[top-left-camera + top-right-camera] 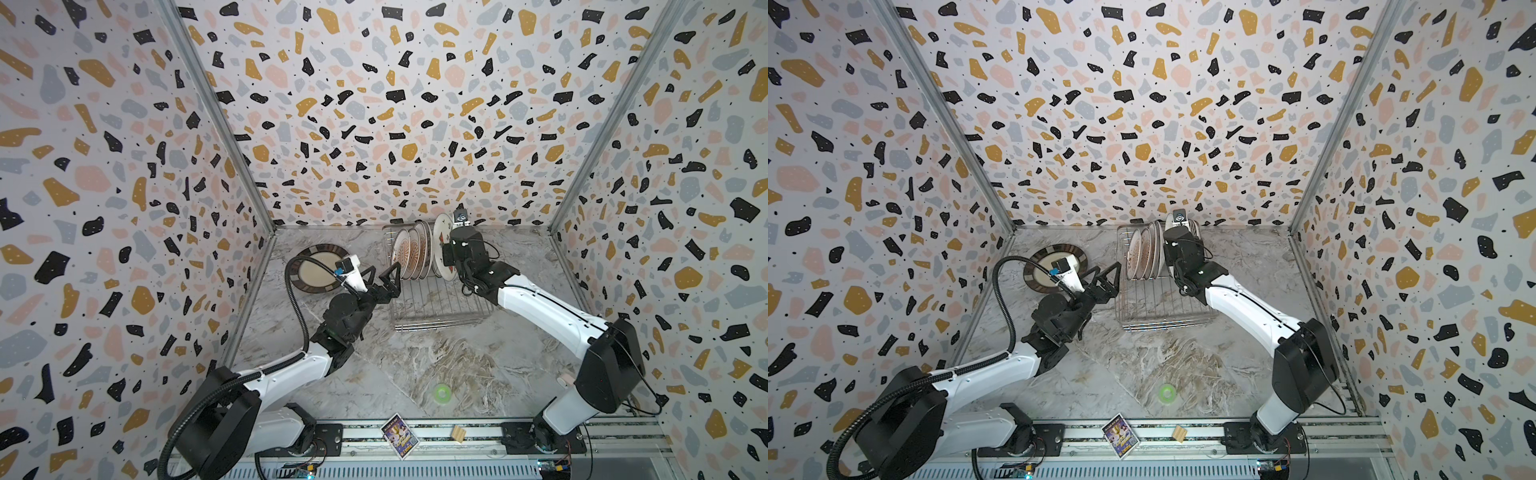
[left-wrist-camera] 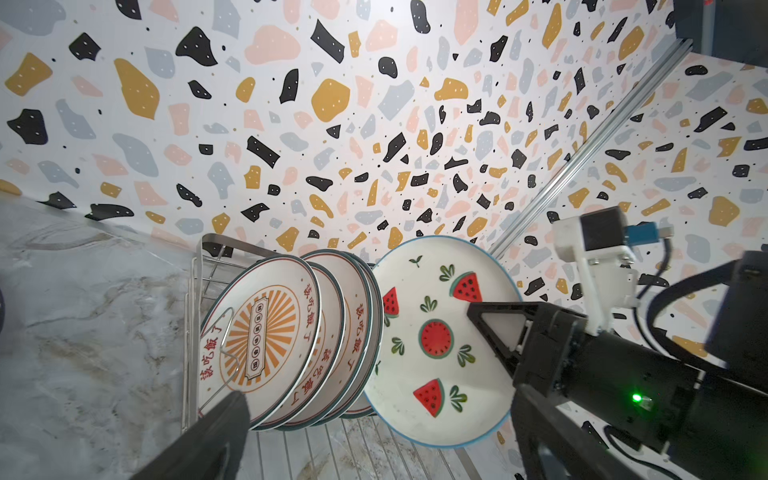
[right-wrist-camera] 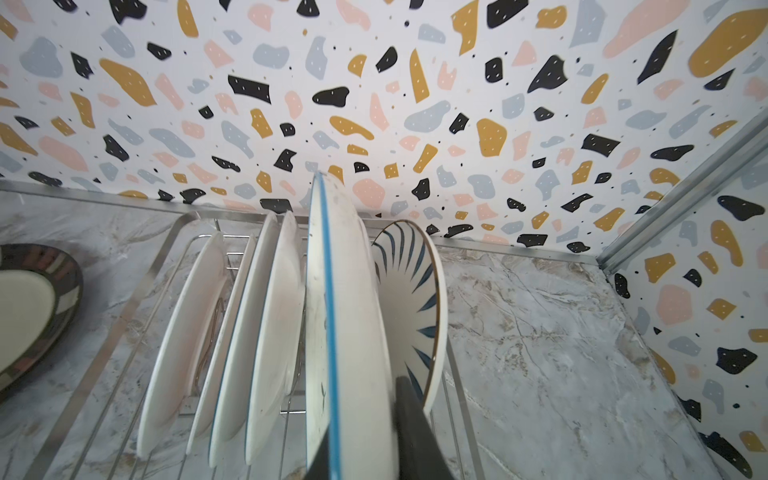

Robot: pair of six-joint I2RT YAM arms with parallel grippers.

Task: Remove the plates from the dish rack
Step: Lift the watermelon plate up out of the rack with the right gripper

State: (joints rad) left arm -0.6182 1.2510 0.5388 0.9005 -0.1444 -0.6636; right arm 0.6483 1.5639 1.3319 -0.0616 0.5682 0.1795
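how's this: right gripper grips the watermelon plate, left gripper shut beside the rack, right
No: the left gripper is open, jaws spread wide beside the rack, as both top views show. The right gripper does grip the watermelon plate.

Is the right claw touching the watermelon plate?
Touching. The left wrist view shows the right claw shut on the watermelon plate, one finger flat against its face.
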